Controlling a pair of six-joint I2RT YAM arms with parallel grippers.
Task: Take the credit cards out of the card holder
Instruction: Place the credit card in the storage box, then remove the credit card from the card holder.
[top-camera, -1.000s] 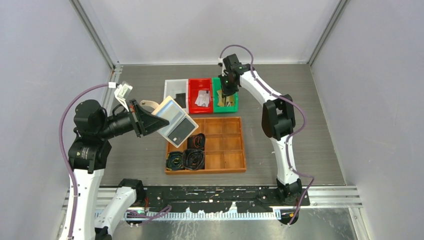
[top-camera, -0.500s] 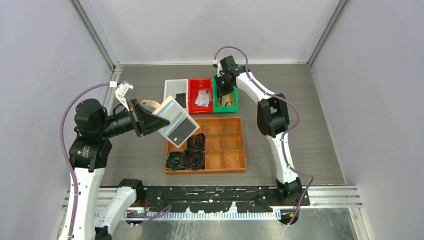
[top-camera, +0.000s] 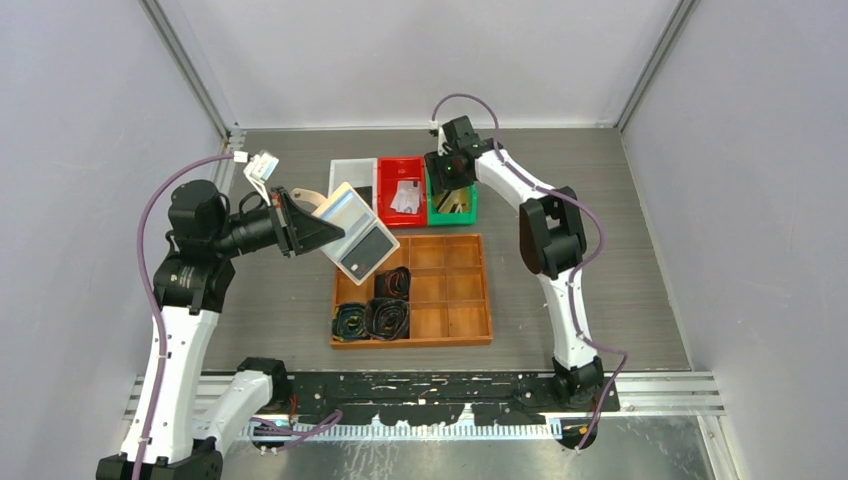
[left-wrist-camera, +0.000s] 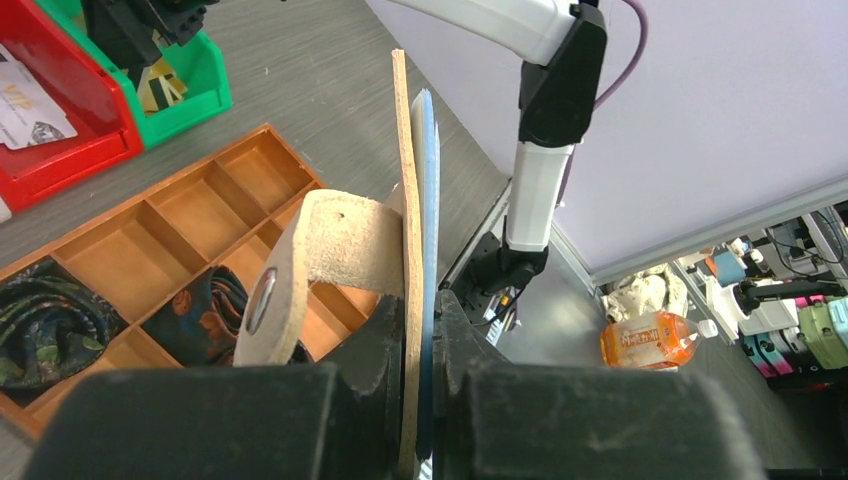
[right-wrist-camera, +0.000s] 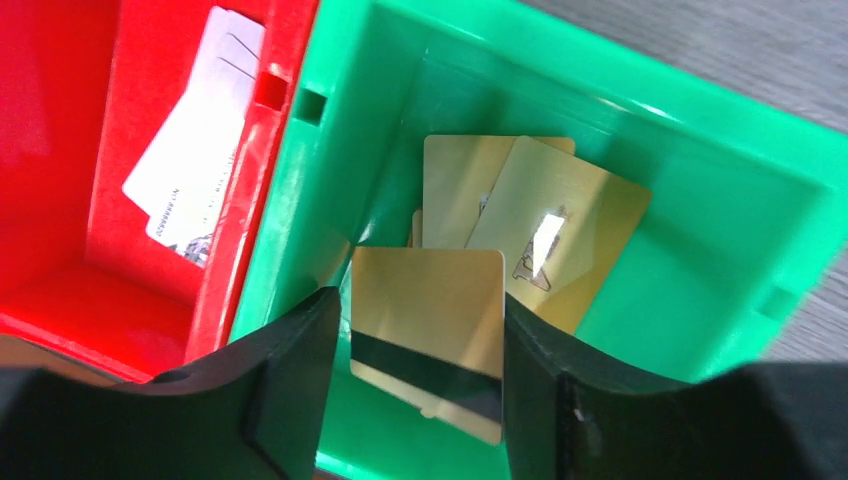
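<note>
The left gripper (left-wrist-camera: 418, 345) is clenched on the lower edge of the card holder (left-wrist-camera: 405, 190), its two dark fingers pressing the tan cover and the pale blue pocket pages together. The holder stands edge-up out of the jaws, in the air. Its strap tab (left-wrist-camera: 320, 245) curls off to the side of one finger. Beyond and below these jaws lies a wooden divided tray (left-wrist-camera: 190, 240), with rolled-up patterned cloths in some of its compartments.

The right gripper (right-wrist-camera: 425, 375) hangs over a green bin (right-wrist-camera: 700, 260), its jaws spread apart and released. In the gap between the fingers sits a gold credit card (right-wrist-camera: 428, 330), stripe side showing and tilted. A sliver of green shows between the card and one finger, and its other edge is just beside the other finger. Under the jaws, on the bin floor, lie more gold cards (right-wrist-camera: 570, 225). To one side of the jaws is a red bin (right-wrist-camera: 60, 200) holding white cards (right-wrist-camera: 195, 150).
</note>
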